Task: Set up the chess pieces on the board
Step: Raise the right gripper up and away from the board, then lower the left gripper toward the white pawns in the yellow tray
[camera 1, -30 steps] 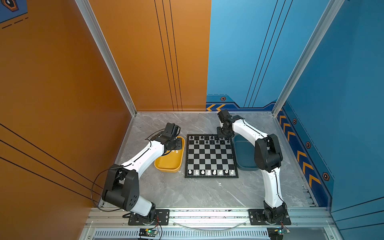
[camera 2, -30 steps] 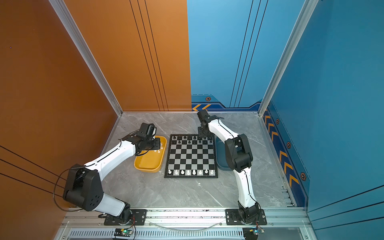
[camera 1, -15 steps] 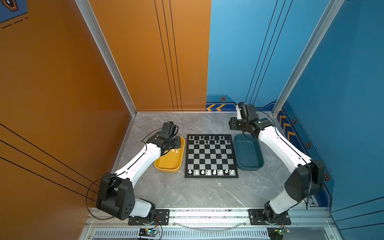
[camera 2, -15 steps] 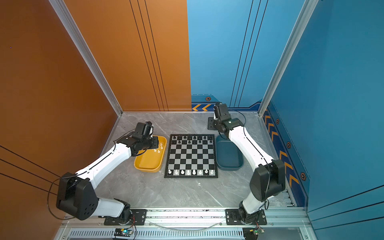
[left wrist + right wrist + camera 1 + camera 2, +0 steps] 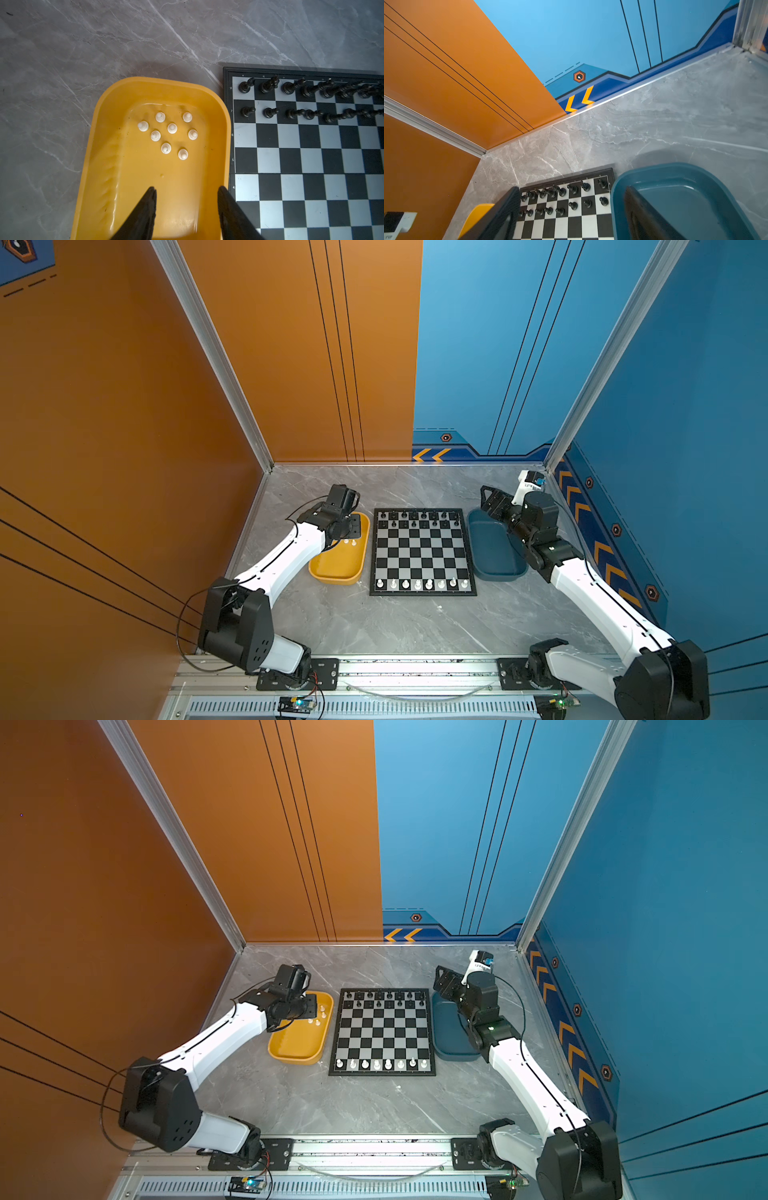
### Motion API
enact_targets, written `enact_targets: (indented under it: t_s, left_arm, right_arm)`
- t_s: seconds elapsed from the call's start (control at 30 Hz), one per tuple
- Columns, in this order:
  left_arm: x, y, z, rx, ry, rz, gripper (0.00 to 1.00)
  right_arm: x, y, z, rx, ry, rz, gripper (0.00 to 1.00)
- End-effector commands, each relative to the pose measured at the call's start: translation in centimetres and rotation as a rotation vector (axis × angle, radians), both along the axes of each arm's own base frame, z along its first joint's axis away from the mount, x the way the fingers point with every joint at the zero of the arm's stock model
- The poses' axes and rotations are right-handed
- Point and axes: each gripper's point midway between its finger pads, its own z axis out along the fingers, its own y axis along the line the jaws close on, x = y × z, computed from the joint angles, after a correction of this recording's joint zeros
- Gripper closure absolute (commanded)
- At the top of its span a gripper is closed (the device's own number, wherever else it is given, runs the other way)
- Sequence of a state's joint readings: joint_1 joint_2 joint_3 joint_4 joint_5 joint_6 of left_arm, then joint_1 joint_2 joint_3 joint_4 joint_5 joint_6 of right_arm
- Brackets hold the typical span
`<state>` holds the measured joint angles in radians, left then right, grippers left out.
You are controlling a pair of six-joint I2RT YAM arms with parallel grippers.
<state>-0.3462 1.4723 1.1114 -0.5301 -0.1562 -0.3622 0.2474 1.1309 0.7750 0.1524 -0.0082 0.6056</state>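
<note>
The left gripper (image 5: 187,188) hangs over a yellow tray (image 5: 158,81) with its two black fingers (image 5: 150,199) spread apart and nothing between them. Just ahead of the fingertips, eight white pawns (image 5: 172,128) stand upright in a loose cluster on the tray floor, none of them touching the gripper. Beside the gripper, on the side toward the other arm, lies the board (image 5: 311,166), almost touching the tray's long edge.

The right gripper (image 5: 571,188) is raised above the table, tilted, its fingers spread wide and holding nothing. In its wrist view one finger sits in front of the board's far rows and the other in front of a dark blue tray (image 5: 675,166). Below and between its fingers, black pieces (image 5: 572,190) fill the board's two far rows.

In both top views a row of white pieces (image 5: 423,584) stands along the board's near edge, well away from both grippers.
</note>
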Motion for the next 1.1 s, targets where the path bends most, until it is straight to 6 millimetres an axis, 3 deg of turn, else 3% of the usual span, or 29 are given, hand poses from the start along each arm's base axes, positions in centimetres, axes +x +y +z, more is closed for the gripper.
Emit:
enact_targets:
  t_s: [0.0,0.23,0.33,0.6,1.07]
  left_arm:
    - [0.1,0.5,-0.7,0.059,0.033,0.006,0.49]
    - [0.4,2.2,-2.4,0.160,0.074,0.034,0.51]
    - [0.8,3.8,-3.0,0.207,0.087,0.073,0.53]
    - [3.1,6.0,-4.0,0.158,0.120,0.135,0.56]
    - [5.4,6.4,-6.4,0.112,0.172,0.155,0.60]
  right_arm:
    - [0.1,0.1,2.4,0.099,-0.126,0.002,0.19]
    - [-0.4,-0.3,2.7,0.105,-0.173,-0.014,0.19]
    - [-0.6,-0.5,2.4,0.105,-0.177,-0.024,0.19]
    - [-0.1,-0.3,2.0,0.103,-0.162,-0.016,0.19]
    - [0.8,0.4,1.4,0.096,-0.138,0.000,0.21]
